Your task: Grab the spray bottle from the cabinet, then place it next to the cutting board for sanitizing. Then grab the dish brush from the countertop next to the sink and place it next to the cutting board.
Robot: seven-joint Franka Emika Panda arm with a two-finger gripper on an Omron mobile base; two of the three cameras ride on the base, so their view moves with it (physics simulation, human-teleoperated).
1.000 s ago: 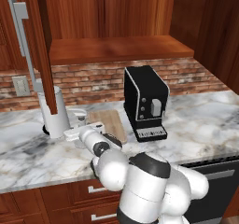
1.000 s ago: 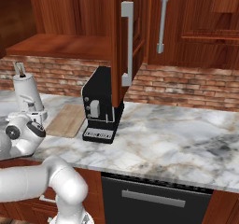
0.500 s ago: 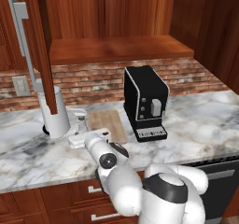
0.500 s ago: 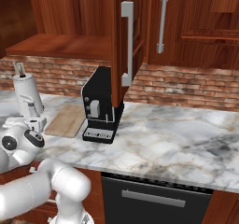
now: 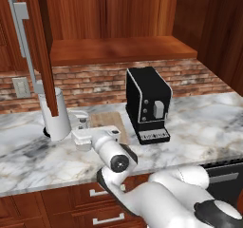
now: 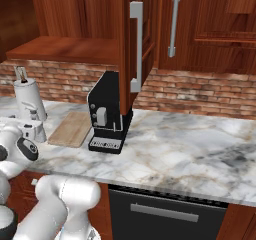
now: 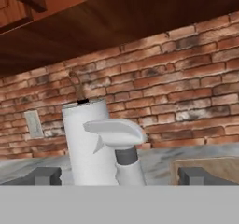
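Pulling back from spray bottle (image 7: 122, 149), fingers (image 7: 45, 176) apart, bottle unmoved

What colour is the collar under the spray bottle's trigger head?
Dark grey, below the pale grey-white head of the spray bottle. The hand view shows it best.

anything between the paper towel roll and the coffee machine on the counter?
Yes: the spray bottle and the cutting board lie between the paper towel roll and the coffee machine, clearest in the left base view.
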